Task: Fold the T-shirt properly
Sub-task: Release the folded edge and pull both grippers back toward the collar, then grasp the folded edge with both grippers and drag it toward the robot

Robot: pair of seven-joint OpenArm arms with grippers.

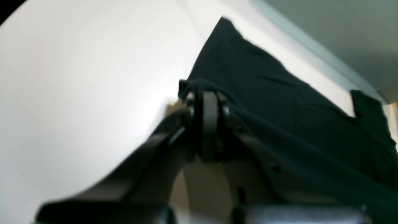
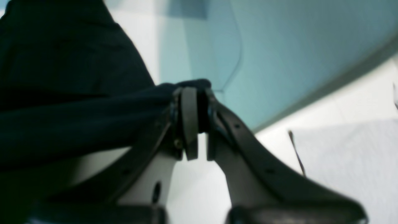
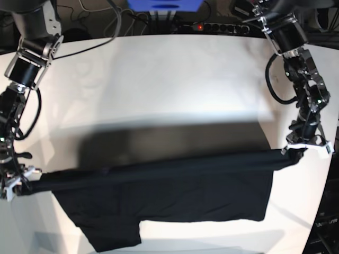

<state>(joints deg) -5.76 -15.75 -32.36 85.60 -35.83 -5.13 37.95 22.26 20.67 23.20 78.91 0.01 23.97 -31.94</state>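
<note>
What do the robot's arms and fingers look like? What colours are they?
Both arms are black and silver-grey metal, built from chunky jointed segments, with black cables looping beside them. The left gripper has long dark curved fingers tipped with flat grey pads. The right gripper matches it: dark outer shells with small round holes, paler cream-white inside.

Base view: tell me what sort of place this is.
Probably a robotics lab or test bench, not a home. A bare white table has two arms mounted at its corners, loose cables and a lit power strip along its far edge, and a black T-shirt stretched between the grippers.
</note>
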